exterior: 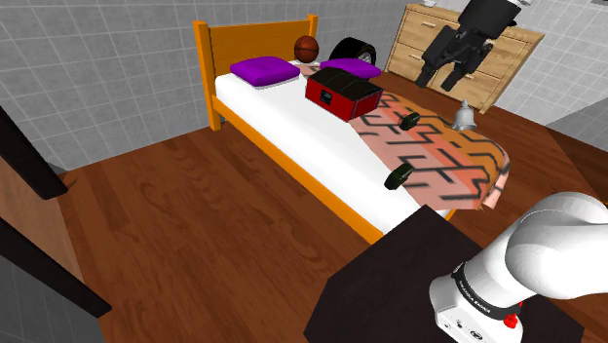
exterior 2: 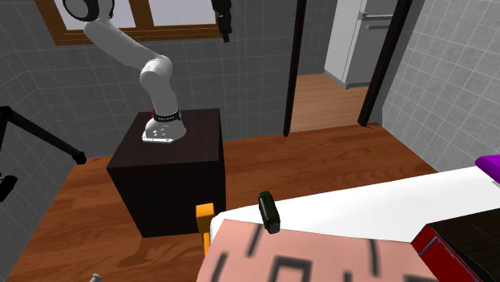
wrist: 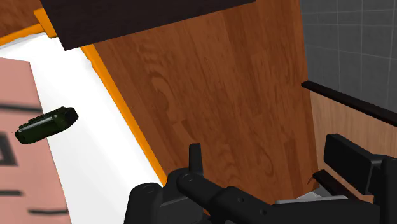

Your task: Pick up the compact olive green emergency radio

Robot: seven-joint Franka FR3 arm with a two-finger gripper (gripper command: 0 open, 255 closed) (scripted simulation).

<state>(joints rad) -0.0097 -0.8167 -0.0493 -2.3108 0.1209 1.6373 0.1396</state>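
Black pincer (exterior: 441, 80), oblong dark-green radio (wrist: 46, 124)

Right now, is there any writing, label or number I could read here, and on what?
None can be read.
The arm's white base bears small dark lettering, too small to read.
The dark green radio, the red case and the patterned blanket show no writing.

The radio (wrist: 46, 125) lies on the bed (exterior: 283, 107) at the edge of the blanket (exterior: 438, 161), near the stand (exterior 2: 168, 172).
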